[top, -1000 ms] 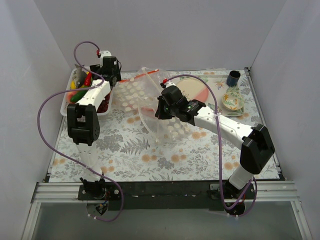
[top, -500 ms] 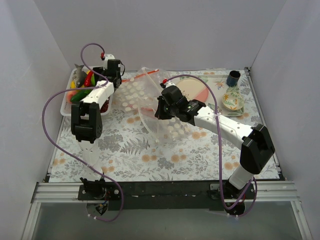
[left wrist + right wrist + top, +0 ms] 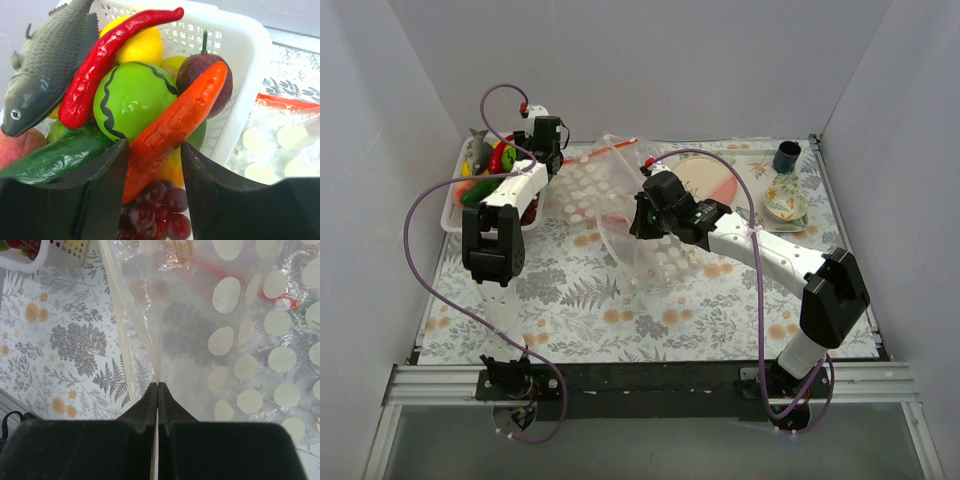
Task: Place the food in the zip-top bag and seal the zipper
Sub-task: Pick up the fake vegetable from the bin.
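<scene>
The food lies heaped in a white basket (image 3: 240,45): a grey fish (image 3: 50,65), a red chilli (image 3: 100,65), a green striped round (image 3: 130,100), an orange carrot (image 3: 175,125) and dark red grapes (image 3: 155,210). My left gripper (image 3: 154,165) reaches into the basket (image 3: 455,215), its jaws closing on the carrot's lower end. The zip-top bag (image 3: 595,190) stands beside the basket, and its red zipper (image 3: 287,102) shows. My right gripper (image 3: 158,385) is shut on the bag's (image 3: 225,340) edge and holds it up.
A pink plate (image 3: 705,180), a dark blue cup (image 3: 786,156) and a patterned bowl (image 3: 786,200) sit at the back right. A floral cloth covers the table. White walls close in on three sides.
My left gripper has dipped further into the basket and its jaws have narrowed onto the carrot. The right gripper and the bag have stayed put.
</scene>
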Controlling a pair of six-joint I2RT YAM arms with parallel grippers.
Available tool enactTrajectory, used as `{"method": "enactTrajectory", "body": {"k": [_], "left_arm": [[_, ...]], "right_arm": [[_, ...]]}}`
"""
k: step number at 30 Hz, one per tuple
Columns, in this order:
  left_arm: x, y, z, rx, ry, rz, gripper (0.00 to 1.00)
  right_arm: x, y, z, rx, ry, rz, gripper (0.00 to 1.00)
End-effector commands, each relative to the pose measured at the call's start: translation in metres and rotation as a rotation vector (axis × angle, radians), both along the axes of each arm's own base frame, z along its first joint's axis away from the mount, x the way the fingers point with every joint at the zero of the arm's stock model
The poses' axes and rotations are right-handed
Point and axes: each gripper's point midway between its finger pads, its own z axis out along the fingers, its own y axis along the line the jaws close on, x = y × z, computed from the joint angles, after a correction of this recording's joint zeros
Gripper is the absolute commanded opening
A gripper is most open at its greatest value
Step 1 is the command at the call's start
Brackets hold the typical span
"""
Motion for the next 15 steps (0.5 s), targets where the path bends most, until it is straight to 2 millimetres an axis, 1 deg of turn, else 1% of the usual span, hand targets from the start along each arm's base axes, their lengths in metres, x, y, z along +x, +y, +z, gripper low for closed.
{"method": "enactTrajectory", "body": {"k": [1, 2, 4, 7, 10, 11, 15], "left_arm": [[0.007, 0.0, 0.038, 0.008, -0.092, 0.022, 0.42], [0.007, 0.001, 0.043, 0.006, -0.103, 0.024, 0.42], [0.008, 0.001, 0.046, 0.008, -0.109, 0.022, 0.4], [0.009, 0.002, 0.051, 0.012, -0.118, 0.024, 0.39], [0.009, 0.001, 0.049, 0.007, -0.119, 0.027, 0.4], [0.009, 0.0, 0.045, 0.01, -0.11, 0.022, 0.4], [0.008, 0.003, 0.032, 0.004, -0.089, 0.031, 0.47]], "right_arm": [[0.002, 0.003, 0.014, 0.02, -0.023, 0.005, 0.01], [0.002, 0.002, 0.014, 0.019, -0.023, 0.002, 0.01], [0.002, 0.002, 0.014, 0.017, -0.024, 0.002, 0.01], [0.002, 0.002, 0.014, 0.018, -0.023, 0.003, 0.01], [0.002, 0.003, 0.013, 0.017, -0.022, 0.006, 0.01], [0.002, 0.003, 0.013, 0.019, -0.022, 0.007, 0.01], [0.001, 0.006, 0.017, 0.028, -0.018, 0.022, 0.01]]}}
